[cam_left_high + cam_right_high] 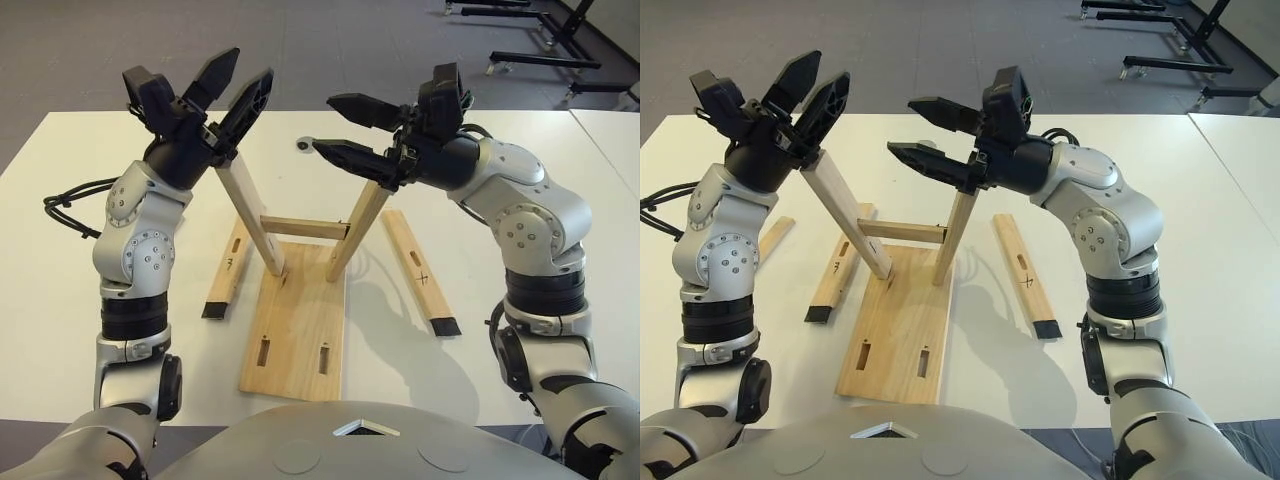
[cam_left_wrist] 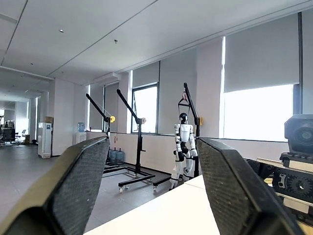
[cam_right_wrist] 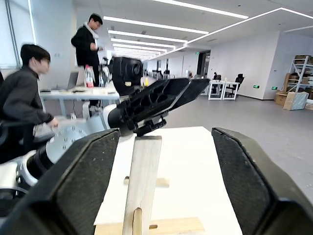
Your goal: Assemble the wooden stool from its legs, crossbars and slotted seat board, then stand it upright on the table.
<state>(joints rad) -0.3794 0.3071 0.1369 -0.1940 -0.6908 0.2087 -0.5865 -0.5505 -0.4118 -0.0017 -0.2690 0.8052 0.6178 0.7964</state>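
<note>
Seat board (image 1: 300,345) lying flat on table (image 1: 60,160), left leg (image 1: 255,220) and right leg (image 1: 355,235) standing tilted in its 2 far slots, crossbar (image 1: 305,228) joining them. Left gripper (image 1: 250,63) spreading wide at left leg's top, holding nothing; right gripper (image 1: 323,123) gaping around right leg's top, unclamped

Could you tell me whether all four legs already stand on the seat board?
No, a left leg and a right leg lie flat beside the seat board.

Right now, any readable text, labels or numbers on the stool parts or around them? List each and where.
"+": pencilled on the right loose leg, beside the seat board.
Dark mark on the left loose leg: too small to read.
Green wall signs in the room behind: too small to read.
Nothing else legible.
</note>
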